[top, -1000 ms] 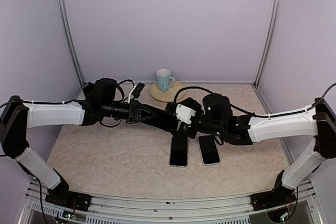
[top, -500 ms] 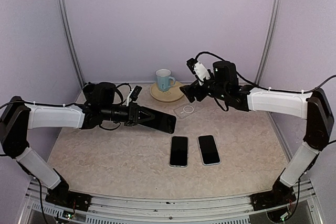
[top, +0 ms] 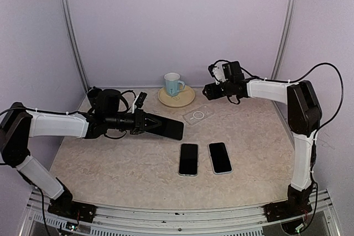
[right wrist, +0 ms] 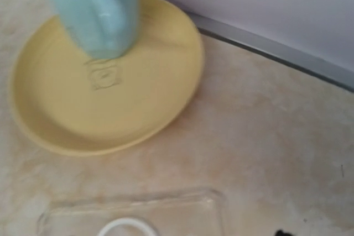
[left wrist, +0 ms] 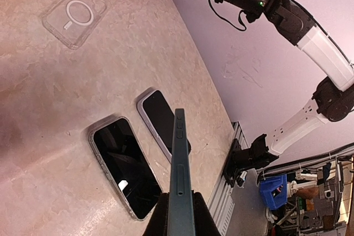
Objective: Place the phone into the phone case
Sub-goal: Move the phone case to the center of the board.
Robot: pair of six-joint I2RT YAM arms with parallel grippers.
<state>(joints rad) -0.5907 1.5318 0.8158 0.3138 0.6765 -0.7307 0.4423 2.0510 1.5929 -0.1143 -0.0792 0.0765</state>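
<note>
My left gripper (top: 145, 121) is shut on a dark teal phone (top: 167, 127), held above the table left of centre. In the left wrist view the phone (left wrist: 180, 158) shows edge-on between the gripper's (left wrist: 181, 205) pads. The clear phone case (top: 198, 115) with a white ring lies flat near the back, empty; the left wrist view shows the case (left wrist: 74, 15) too. My right gripper (top: 207, 91) hovers just behind the case, by the plate. Its fingers are out of the right wrist view, which shows the case's far edge (right wrist: 138, 205).
A pale blue mug (top: 173, 84) stands on a yellow plate (top: 182, 99) at the back, just left of the right gripper. Two more phones (top: 188, 159) (top: 220, 157) lie face up side by side in the front middle. Walls close in the back and sides.
The right arm swung from over the two lying phones to the back right, beside the plate. The left gripper stayed about where it was, still holding the phone.
</note>
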